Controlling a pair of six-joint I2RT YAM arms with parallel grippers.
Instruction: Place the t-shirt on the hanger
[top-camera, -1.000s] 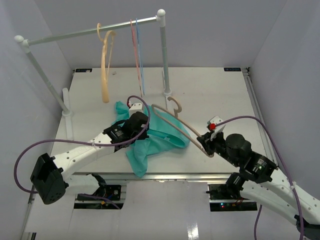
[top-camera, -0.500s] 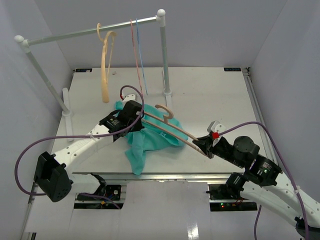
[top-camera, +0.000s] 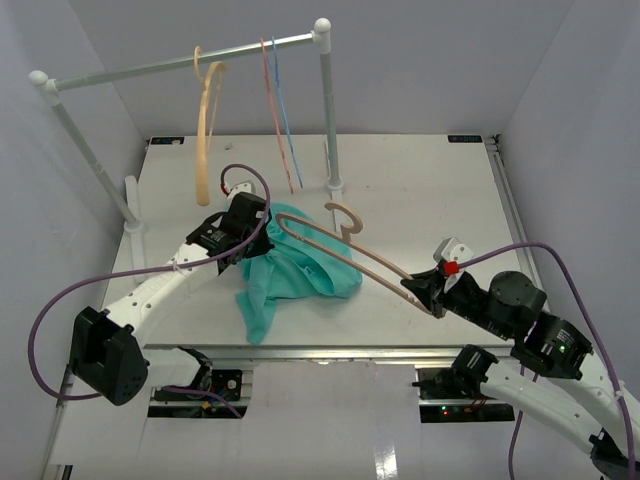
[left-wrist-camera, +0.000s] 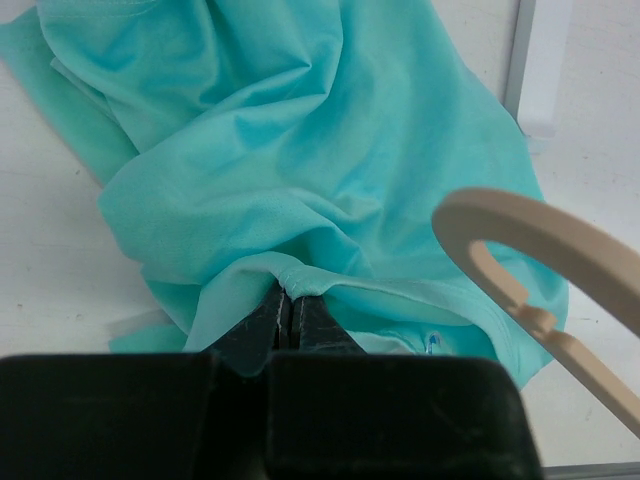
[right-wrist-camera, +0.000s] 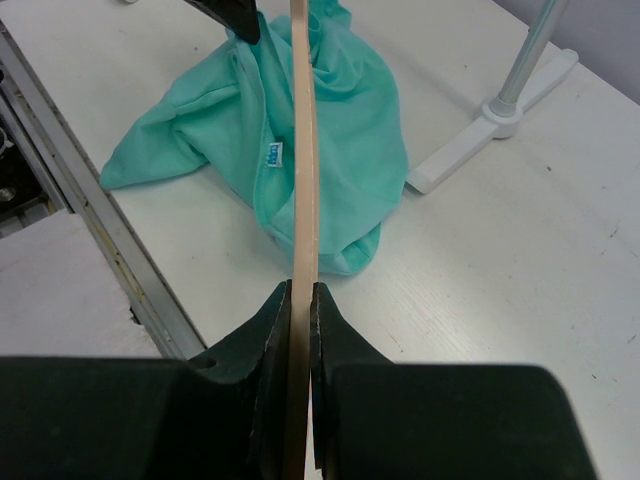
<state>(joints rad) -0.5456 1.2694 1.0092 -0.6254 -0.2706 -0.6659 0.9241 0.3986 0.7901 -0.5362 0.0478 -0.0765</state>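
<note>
The teal-green t-shirt (top-camera: 290, 268) lies bunched near the table's front, partly lifted. My left gripper (top-camera: 262, 228) is shut on a hem fold of the t-shirt (left-wrist-camera: 300, 180) at its upper left. The pale pinkish-tan hanger (top-camera: 345, 250) slants above the cloth, its hook (top-camera: 347, 213) pointing to the back. My right gripper (top-camera: 425, 291) is shut on the hanger's right end. In the right wrist view the hanger (right-wrist-camera: 301, 150) runs straight out from the jaws over the t-shirt (right-wrist-camera: 340, 120). One curved end of the hanger (left-wrist-camera: 530, 250) shows in the left wrist view.
A clothes rail (top-camera: 190, 62) on two posts stands at the back, carrying a thicker tan hanger (top-camera: 205, 130) and thin pink and blue hangers (top-camera: 280, 105). The right post's foot (top-camera: 335, 185) stands just behind the hanger's hook. The table's front edge (top-camera: 330, 350) lies close below the shirt.
My left gripper has pulled the shirt's hem back and to the left, lifting the cloth. My right gripper has drawn the hanger to the right, and its left end now lies near the left gripper.
</note>
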